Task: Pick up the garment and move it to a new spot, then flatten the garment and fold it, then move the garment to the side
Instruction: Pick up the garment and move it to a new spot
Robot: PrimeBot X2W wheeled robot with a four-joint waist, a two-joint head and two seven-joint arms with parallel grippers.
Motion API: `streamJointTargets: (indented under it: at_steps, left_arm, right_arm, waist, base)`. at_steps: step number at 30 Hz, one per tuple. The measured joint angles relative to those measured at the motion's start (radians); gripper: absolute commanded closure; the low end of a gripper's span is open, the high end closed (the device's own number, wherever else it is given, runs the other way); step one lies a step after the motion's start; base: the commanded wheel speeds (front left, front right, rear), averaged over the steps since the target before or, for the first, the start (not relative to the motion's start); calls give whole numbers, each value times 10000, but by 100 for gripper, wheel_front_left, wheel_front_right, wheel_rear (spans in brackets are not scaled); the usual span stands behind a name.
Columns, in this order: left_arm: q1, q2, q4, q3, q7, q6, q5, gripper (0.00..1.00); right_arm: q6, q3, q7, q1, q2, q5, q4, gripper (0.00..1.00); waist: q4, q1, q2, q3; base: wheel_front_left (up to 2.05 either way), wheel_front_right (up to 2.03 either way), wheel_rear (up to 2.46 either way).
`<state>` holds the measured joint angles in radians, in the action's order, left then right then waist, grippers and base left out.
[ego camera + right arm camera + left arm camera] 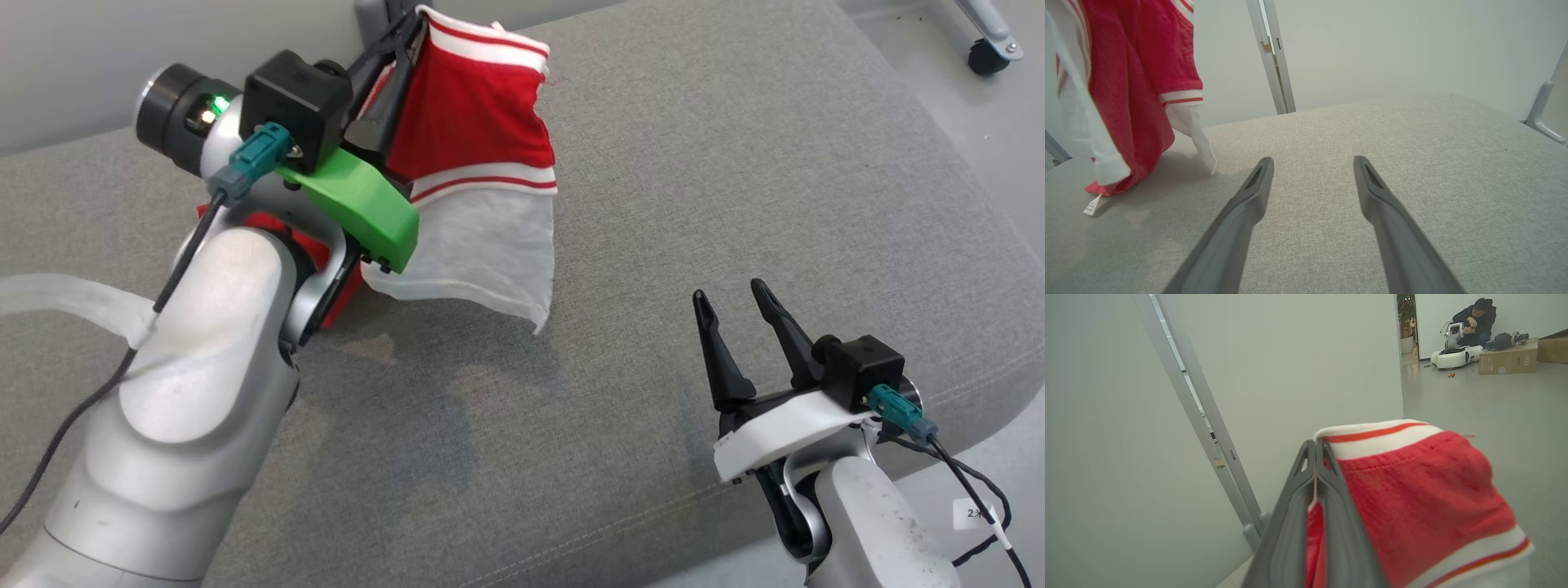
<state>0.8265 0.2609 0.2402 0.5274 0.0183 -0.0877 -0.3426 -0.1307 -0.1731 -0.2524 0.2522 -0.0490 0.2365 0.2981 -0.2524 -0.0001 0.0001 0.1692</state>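
head view, left fingers [390, 90] pinching raised red garment [482, 106], right fingers [717, 351] apart

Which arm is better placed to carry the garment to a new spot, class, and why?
Left. The left gripper is shut on the garment, which hangs from it, mostly lifted off the grey cushion. The right gripper is open, holds nothing and sits apart from the garment.
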Motion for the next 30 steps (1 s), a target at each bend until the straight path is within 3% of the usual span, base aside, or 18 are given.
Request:
streamJointTargets:
  at_steps: [8, 22, 23, 24, 30]
  left_arm:
    - [-474, -892, 1129, 234, -497, 180, -399, 100]
    - [126, -1887, 5883, 838, -2675, 27, -178, 98]
    - [205, -1910, 6077, 855, -2723, 23, -153, 56]
    - [268, -1927, 6218, 863, -2755, 12, -146, 0]
    - [356, -2073, 6351, 924, -2796, -58, -59, 0]
  right_arm:
    - [0, -56, -50, 198, -2, 86, 29, 0]
    - [0, -366, -94, 406, 0, 209, 79, 0]
    - [0, -364, -94, 412, 0, 215, 79, 0]
    - [0, -357, -94, 416, -2, 221, 77, 0]
    - [0, -247, -98, 446, -2, 215, 54, 0]
  waist:
    - [-375, 0, 0, 234]
    - [-1024, 1, 0, 619]
    - [-1041, 1, 0, 643]
    - [-1049, 1, 0, 663]
    - [-900, 0, 0, 692]
  base:
    - [0, 0, 0]
    - [0, 0, 0]
    - [0, 0, 0]
    - [0, 0, 0]
    - [0, 0, 0]
